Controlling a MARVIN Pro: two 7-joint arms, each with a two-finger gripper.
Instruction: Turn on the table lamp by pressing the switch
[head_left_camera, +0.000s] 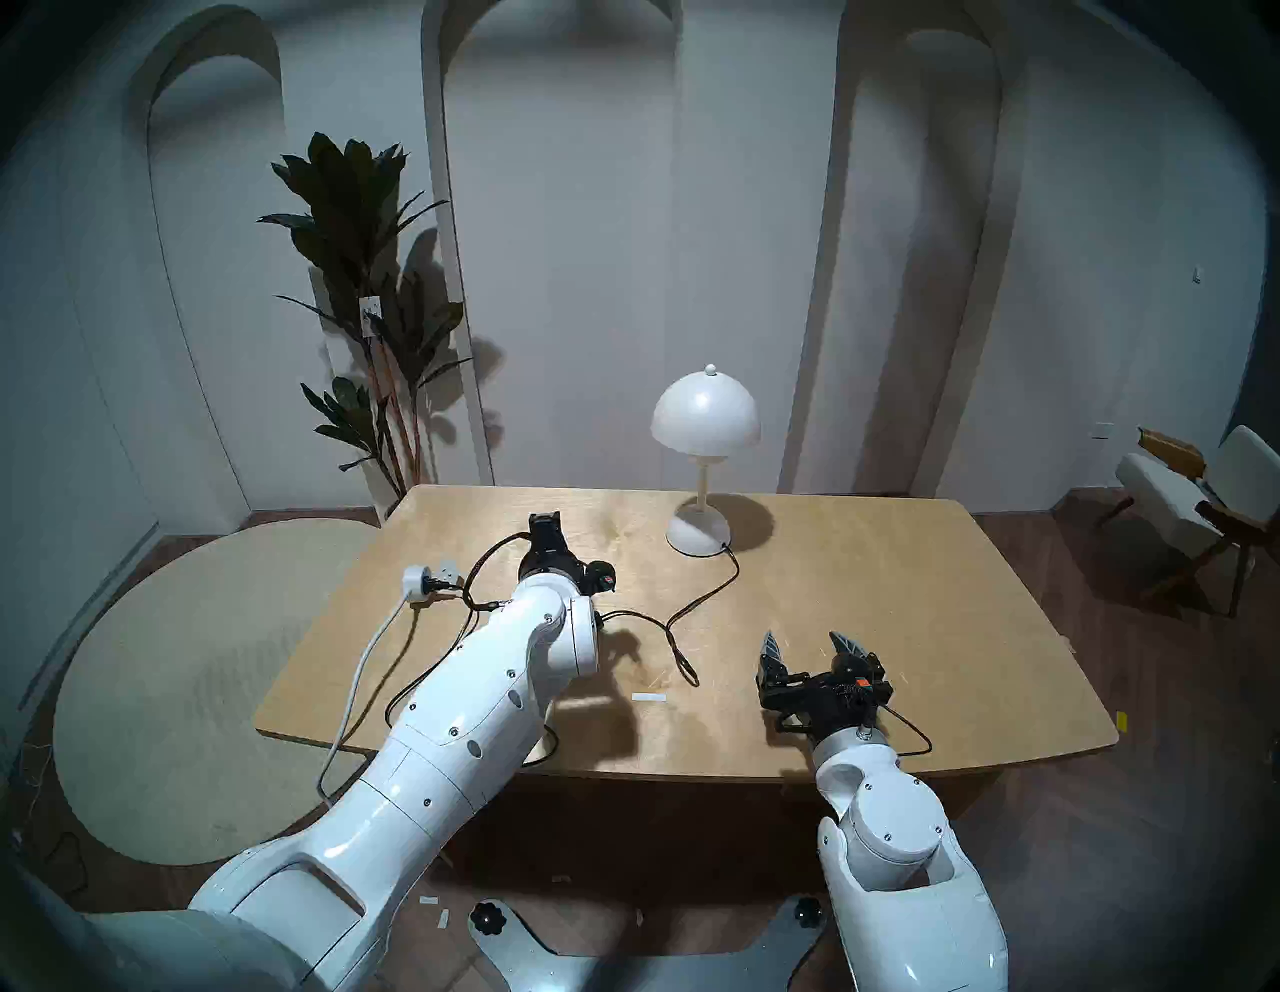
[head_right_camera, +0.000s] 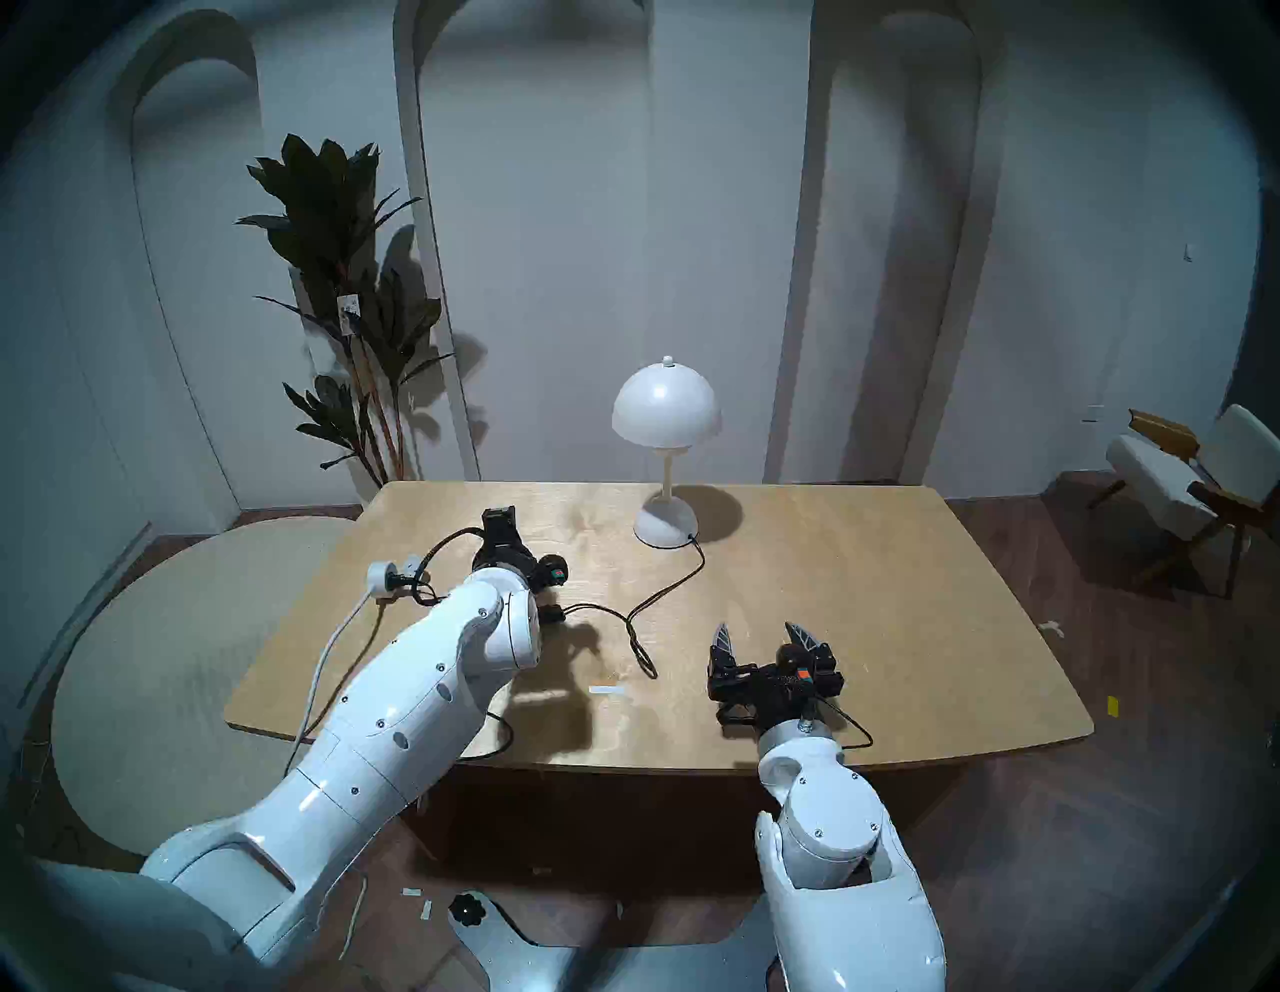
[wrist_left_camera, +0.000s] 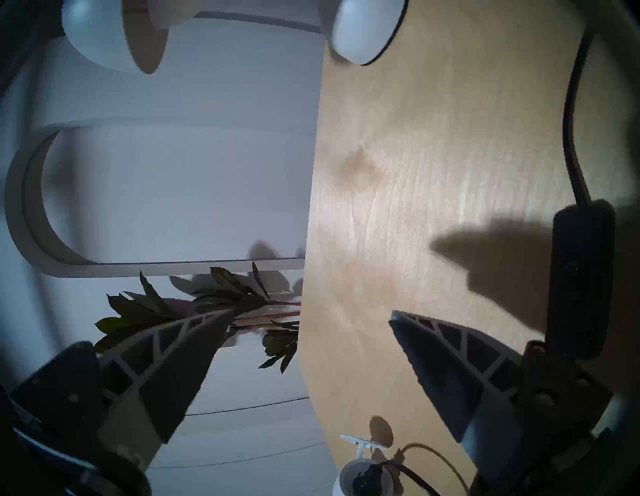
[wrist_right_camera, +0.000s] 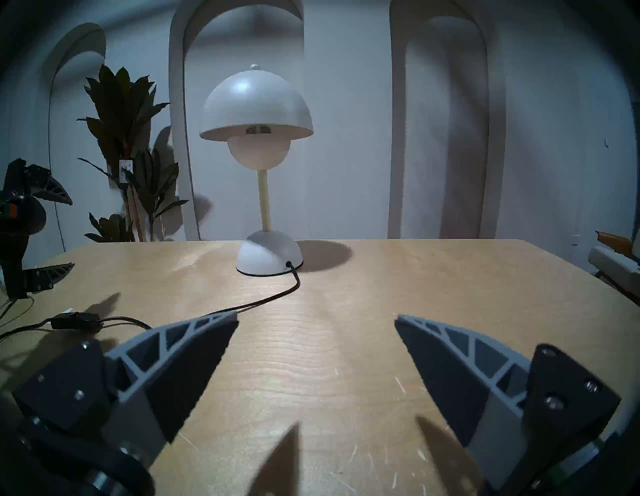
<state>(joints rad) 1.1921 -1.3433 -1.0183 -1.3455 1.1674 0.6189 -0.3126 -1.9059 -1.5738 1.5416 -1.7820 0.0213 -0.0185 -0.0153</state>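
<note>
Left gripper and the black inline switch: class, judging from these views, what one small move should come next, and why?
Probably a short sideways shift of the left gripper to bring a fingertip over the switch, then down. The wrist view shows its fingers spread with only bare table between them, the switch lying beside one finger, untouched. The table lamp looks unlit.

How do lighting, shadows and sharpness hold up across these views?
Head views: dim, bluish, dark fisheye rim; the unlit table lamp carries one small glare spot and throws a shadow to its right. Left wrist view: turned sideways, a pincer shadow reaches the soft, dark switch. Right wrist view: sharpest; open right pincer casts pointed shadows on the table.
</note>
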